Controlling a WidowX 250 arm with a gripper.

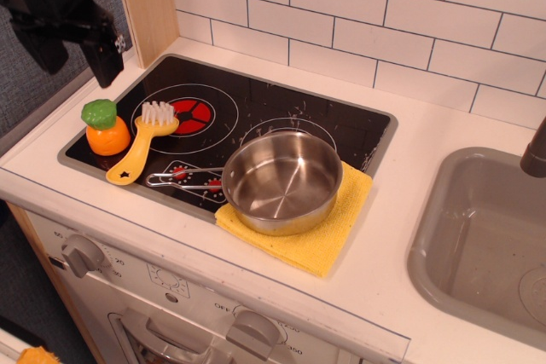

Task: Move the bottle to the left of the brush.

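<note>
The hand (72, 44) hangs high at the upper left, fingers pointing down and spread wide, holding nothing, well above the bottle (106, 129). The bottle stands upright, green cap up, at the stovetop's (341, 125) left edge, just left of the brush (141, 142). The brush's long axis runs diagonally, bristles toward the wall, star-holed handle toward the counter's (409, 236) front.

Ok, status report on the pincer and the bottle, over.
Pincer open, empty, raised above the stove's left edge. Bottle upright on the cooktop, just left of the brush. Nothing in the way.
</note>
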